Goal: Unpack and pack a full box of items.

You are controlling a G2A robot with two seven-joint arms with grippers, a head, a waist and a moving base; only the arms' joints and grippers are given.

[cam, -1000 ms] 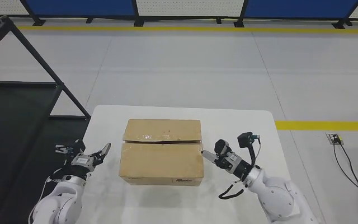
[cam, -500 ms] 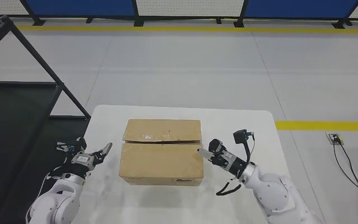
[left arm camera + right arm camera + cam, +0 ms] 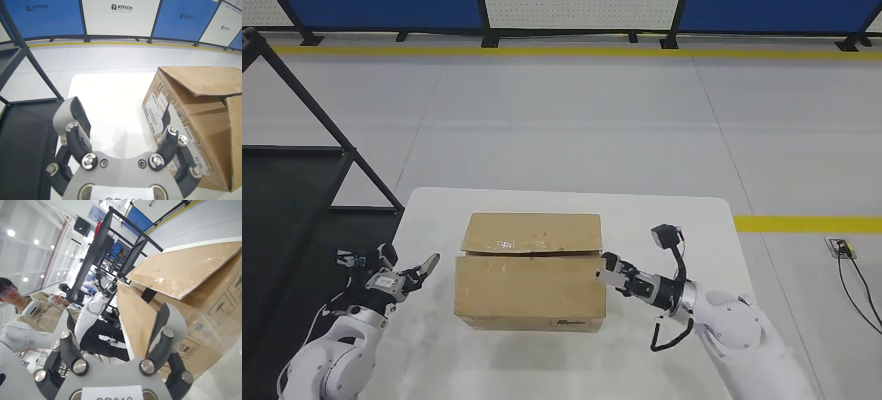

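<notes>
Cardboard box (image 3: 532,300): one, brown, standing at the middle of the white table (image 3: 682,225), long side along the near edge, printed labels on its left end. Top flaps: far flap (image 3: 532,232) and near flap (image 3: 530,270), both folded down but not lying flat (a dark gap shows between them at the right end). Left gripper (image 3: 122,108): claw spread wide, holding nothing, over the table near its left edge, just beside the box's left end. Right gripper (image 3: 116,311): claw likewise wide, at the box's right end, the near flap's right corner standing between its fingers; one finger (image 3: 170,317) sits behind that flap's edge, contact not discernible.
</notes>
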